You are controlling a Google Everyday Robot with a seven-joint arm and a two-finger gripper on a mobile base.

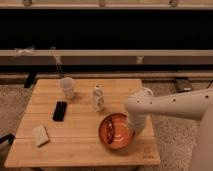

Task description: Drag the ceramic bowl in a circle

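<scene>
One gripper (132, 130), lower right of centre, has its jaws closed on the right rim of the ceramic bowl (114, 132), moving it across the table (75, 142).

The arm (170, 105) is smooth, glossy white, built of thick rounded tubular segments with a bulbous joint, narrowing to the gripper (132, 131) at the right rim of the ceramic bowl (114, 132).

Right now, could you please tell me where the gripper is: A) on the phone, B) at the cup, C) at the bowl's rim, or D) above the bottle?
C: the gripper sits at the rim of the bowl, on the arm's side, well apart from the cup, phone and bottle.
</scene>
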